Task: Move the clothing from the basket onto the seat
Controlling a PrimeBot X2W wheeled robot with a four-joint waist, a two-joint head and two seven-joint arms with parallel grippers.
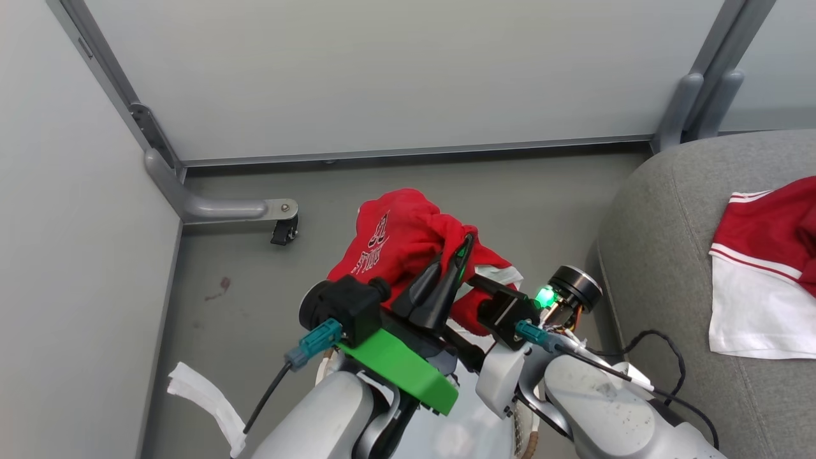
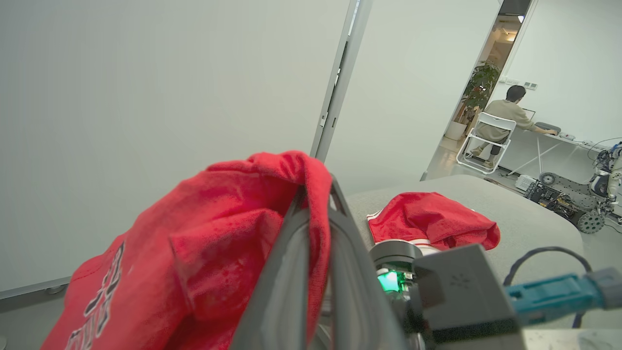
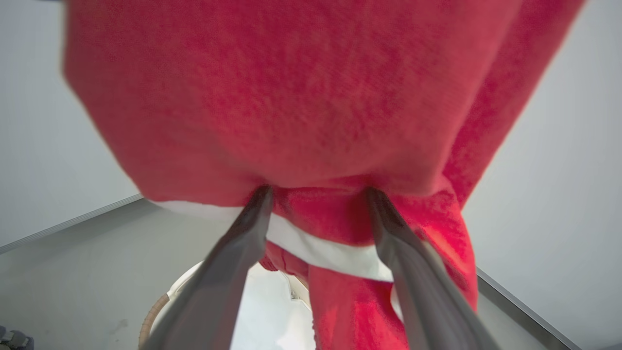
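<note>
My left gripper point(image 1: 467, 247) is shut on a red shirt point(image 1: 398, 239) with lettering, holding it up above the basket; the cloth drapes over its fingers point(image 2: 286, 262). The right gripper point(image 3: 318, 194) sits under the same shirt point(image 3: 311, 97), jaws apart, its tips pressed into the hanging red and white cloth. Below, the basket's brown rim point(image 3: 151, 311) and white liner point(image 3: 265, 316) show, and the rim point(image 1: 524, 437) peeks between my forearms. A second red and white shirt point(image 1: 765, 255) lies on the grey seat point(image 1: 656, 255) at the right, and this second shirt point(image 2: 432, 221) rests on the grey seat point(image 2: 515, 214).
White partition walls stand behind and to the left, with a grey frame foot and caster point(image 1: 284, 229) on the floor. A white cloth strip point(image 1: 204, 395) lies at lower left. Through a doorway a person point(image 2: 503, 116) sits on a white chair at a desk.
</note>
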